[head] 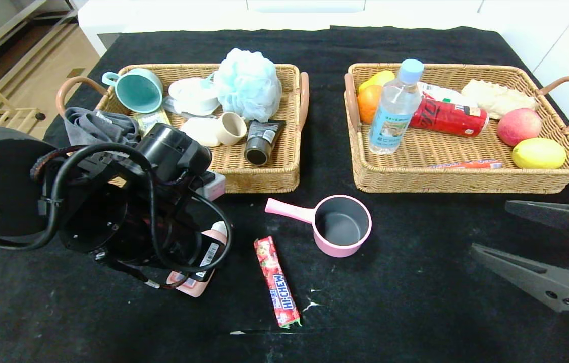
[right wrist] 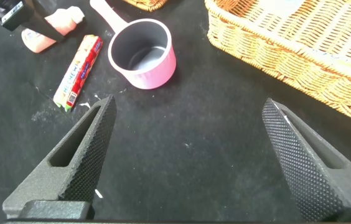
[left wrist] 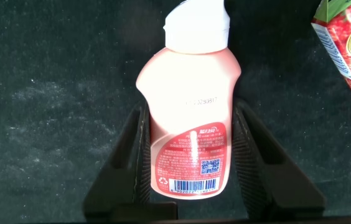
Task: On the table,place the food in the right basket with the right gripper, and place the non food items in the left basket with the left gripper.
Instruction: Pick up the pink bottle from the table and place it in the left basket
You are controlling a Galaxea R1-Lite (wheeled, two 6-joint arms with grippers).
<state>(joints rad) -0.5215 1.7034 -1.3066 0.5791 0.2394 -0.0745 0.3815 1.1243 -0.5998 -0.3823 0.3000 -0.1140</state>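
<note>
Now my left hand (left wrist: 191,149) straddles the pink squeeze bottle (left wrist: 191,106) lying on the counter (head: 415,282), fingers apparently touching its sides. I'd firm the squeeze before lifting toward the left basket (head: 264,174). My right hand (right wrist: 191,155) waits wide near the pink saucepan (right wrist: 143,53).
</note>
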